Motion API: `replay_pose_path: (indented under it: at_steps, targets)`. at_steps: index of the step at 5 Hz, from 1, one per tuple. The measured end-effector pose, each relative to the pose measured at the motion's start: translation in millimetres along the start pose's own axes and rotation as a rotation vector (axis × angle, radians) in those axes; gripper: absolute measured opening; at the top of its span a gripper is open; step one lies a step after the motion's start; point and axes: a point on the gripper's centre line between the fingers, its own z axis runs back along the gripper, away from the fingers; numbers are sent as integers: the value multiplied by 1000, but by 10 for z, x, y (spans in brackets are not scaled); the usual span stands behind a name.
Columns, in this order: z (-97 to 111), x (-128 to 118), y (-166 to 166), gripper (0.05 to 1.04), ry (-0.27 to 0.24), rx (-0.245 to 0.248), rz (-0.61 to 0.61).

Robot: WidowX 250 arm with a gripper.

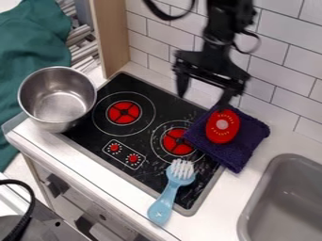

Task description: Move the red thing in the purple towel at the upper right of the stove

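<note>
The pot (41, 96) is shiny metal, the towel (251, 136) cloth.

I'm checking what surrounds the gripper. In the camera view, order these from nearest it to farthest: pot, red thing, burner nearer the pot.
1. Red thing: on the towel, below the gripper.
2. Burner: toward the view's left.
3. Pot: far left, past the burner.

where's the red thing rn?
Camera view, right of centre: red oval thing on the purple towel, at the upper right of the stove, near the gripper.
</note>
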Motion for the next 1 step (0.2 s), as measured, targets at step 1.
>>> replay_pose_path:
  at_steps: [1]
  targets:
    - [-55,-69,130,1009,10,-21,25]
